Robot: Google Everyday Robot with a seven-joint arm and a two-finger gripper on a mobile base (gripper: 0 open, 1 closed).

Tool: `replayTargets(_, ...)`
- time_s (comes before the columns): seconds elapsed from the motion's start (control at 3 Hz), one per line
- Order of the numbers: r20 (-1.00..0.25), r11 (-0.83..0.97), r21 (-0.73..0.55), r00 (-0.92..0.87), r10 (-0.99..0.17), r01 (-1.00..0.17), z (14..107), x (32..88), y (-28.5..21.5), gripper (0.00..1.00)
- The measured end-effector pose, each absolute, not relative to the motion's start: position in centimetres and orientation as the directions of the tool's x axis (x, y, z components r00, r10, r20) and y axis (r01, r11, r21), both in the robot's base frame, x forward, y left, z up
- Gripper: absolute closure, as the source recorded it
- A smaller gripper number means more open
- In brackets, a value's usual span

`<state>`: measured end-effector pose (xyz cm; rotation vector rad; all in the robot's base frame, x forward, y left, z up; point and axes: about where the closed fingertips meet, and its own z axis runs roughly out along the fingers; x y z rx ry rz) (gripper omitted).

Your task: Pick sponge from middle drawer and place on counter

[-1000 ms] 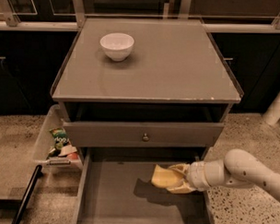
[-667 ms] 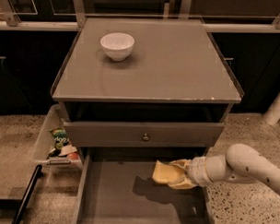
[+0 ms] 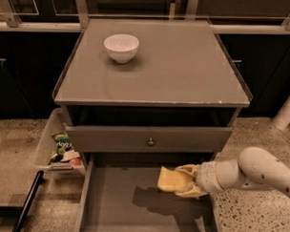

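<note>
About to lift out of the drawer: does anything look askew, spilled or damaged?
Nothing serious. The counter has small pale chips along its front edge. The claw over the drawer grips the sponge by one end, so it sticks out sideways. The bowl stands upright; nothing spilled.

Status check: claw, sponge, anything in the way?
Claw shut on sponge, above middle drawer floor. Counter: white bowl back left.

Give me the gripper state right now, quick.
gripper: fingers closed on the sponge, holding it just above the floor of the open middle drawer.
</note>
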<state>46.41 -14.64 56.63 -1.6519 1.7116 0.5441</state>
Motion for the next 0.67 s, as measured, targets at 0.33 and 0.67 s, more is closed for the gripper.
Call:
replayTargets(0.33,-0.68,0.05,-0.271,0.154,-0.717,-0.961,64.0,45.1,-14.0,1.0)
replayTargets(0.67,-0.634,0.015,-0.381,0.25,-0.732,-0.924,72.5,45.8,-13.8,1.0)
